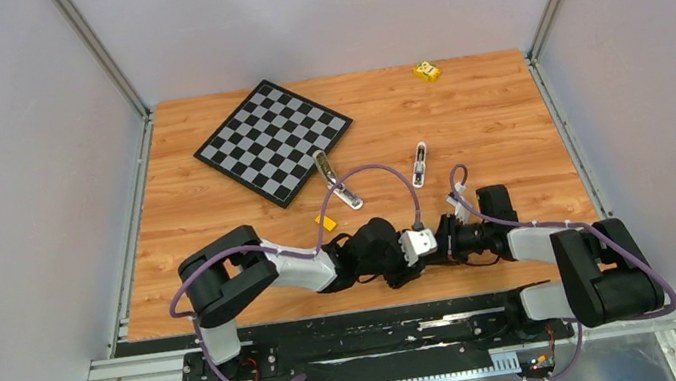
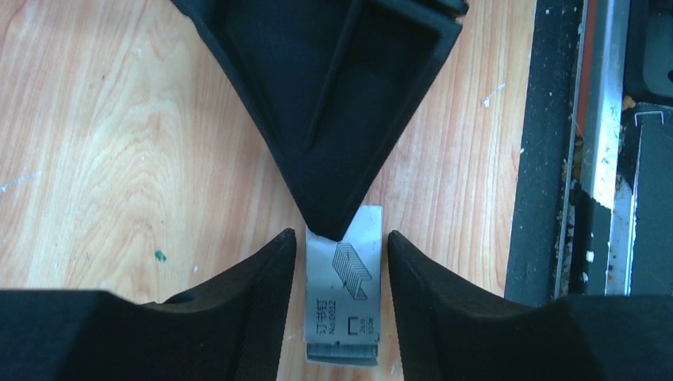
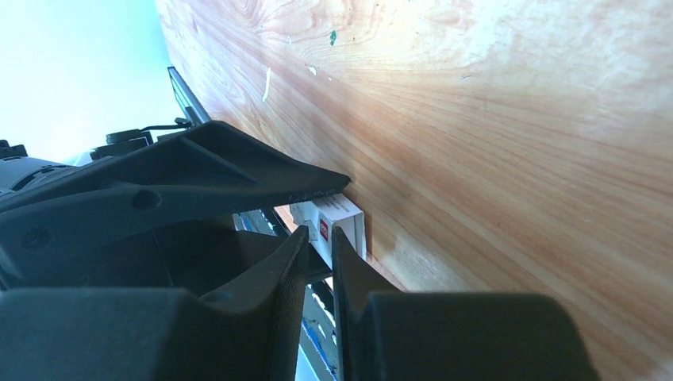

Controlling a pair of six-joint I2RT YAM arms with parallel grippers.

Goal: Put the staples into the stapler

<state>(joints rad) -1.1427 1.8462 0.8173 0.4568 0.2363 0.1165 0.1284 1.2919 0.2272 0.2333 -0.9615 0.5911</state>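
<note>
Both wrist views show left gripper (image 2: 341, 238) straddling box (image 2: 343, 317).

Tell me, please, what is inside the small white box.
Its contents cannot be seen: the box shows only its printed top, with a staple drawing, and the right gripper covers one end.

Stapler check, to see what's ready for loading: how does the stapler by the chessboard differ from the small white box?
The stapler lies opened in a V mid-table, untouched; the white box sits by the near edge, straddled by the left tool, the right tool at its end. The stapler is grey-olive and shiny metal; the box is white, printed with a staples drawing. Both lie on the wooden table.
</note>
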